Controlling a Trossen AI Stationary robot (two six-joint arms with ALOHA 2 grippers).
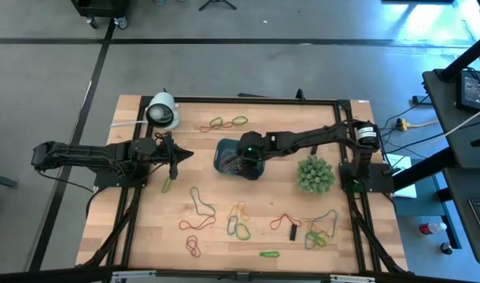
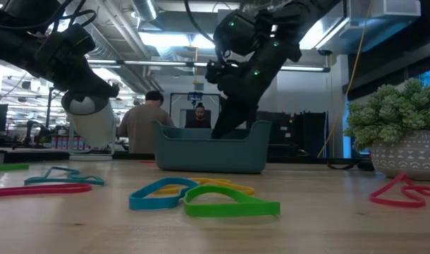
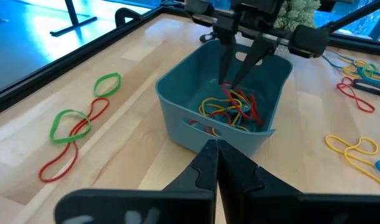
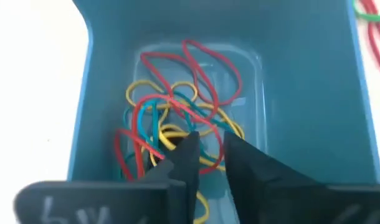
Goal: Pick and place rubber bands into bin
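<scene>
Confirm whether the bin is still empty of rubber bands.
No. The left wrist view shows a tangle of red, yellow and blue rubber bands lying inside the bin.

no readable text anywhere

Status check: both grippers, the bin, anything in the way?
Right gripper open, down inside teal plastic bin over tangled red, yellow, blue rubber bands. Left gripper shut, waiting beside bin. Nothing in the way.

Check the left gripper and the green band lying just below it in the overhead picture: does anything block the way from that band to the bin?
Nothing visible does. The left gripper hangs near the green band, and bare table lies between it and the bin. The right gripper occupies the bin.
</scene>
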